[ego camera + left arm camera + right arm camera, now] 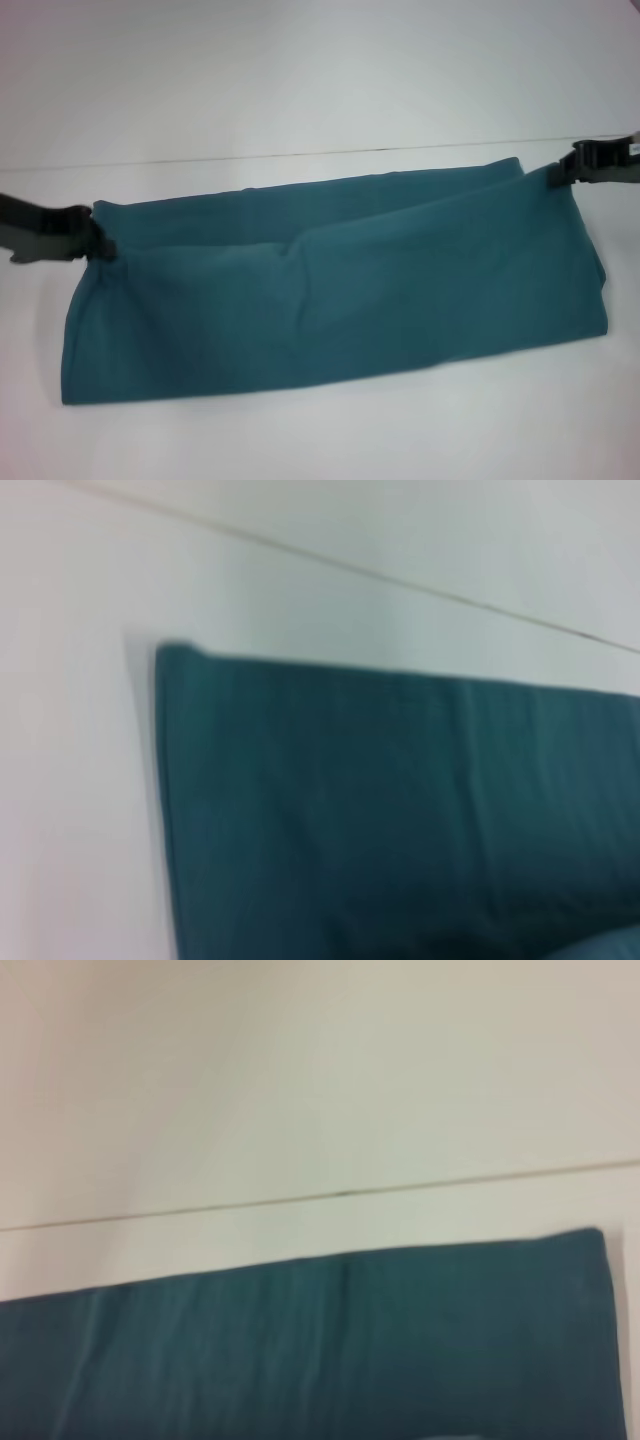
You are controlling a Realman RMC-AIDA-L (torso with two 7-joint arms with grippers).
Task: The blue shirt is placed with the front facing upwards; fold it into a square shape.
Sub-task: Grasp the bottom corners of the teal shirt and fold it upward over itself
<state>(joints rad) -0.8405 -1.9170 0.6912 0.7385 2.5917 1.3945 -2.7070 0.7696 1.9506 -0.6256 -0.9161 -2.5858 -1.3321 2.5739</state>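
Observation:
The blue shirt (340,285) lies on the white table as a long teal band, folded lengthwise, with no print showing. At the band's left end my left gripper (100,244) is shut on the cloth, which bunches at its tips. At the far right corner my right gripper (553,172) is shut on the cloth, and the upper layer's edge runs tight towards it. The left wrist view shows only a flat corner of the shirt (400,810), and the right wrist view only another straight-edged part of the shirt (300,1360). Neither shows fingers.
The white table (300,80) extends all around the shirt. A thin dark seam (300,156) crosses it just behind the cloth. Bare surface lies in front of the shirt's near edge.

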